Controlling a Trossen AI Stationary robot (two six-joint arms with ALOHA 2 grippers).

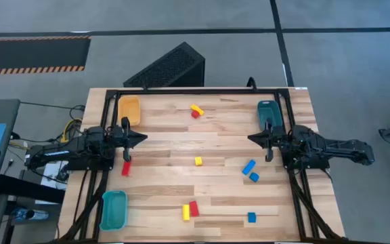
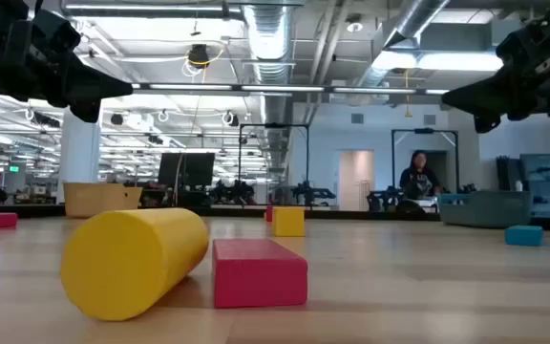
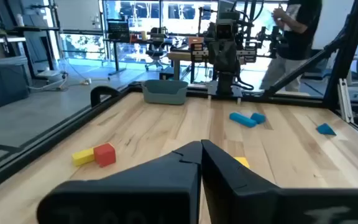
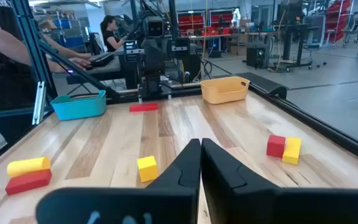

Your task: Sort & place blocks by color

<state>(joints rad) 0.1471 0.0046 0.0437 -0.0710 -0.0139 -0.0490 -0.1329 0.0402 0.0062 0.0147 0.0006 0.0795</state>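
Observation:
Blocks lie scattered on the wooden table. A red bar (image 1: 126, 167) is near my left gripper. A yellow bar with a red cube (image 1: 196, 110) sits toward the far edge. A yellow cube (image 1: 198, 160) is mid-table. A blue bar (image 1: 248, 167) and a blue cube (image 1: 254, 177) lie by my right gripper, and another blue cube (image 1: 251, 217) is near the front. A yellow cylinder (image 2: 132, 258) lies beside a red bar (image 2: 259, 272). My left gripper (image 1: 141, 137) hovers shut at the table's left; my right gripper (image 1: 252, 137) hovers shut at the right. In each wrist view the fingertips meet, left (image 3: 201, 146) and right (image 4: 199, 144).
A yellow tray (image 1: 128, 108) stands at the far left, a teal tray (image 1: 268, 112) at the far right and another teal tray (image 1: 113, 209) at the near left. A black frame (image 1: 195, 91) borders the table. A person (image 2: 416, 180) is in the room beyond.

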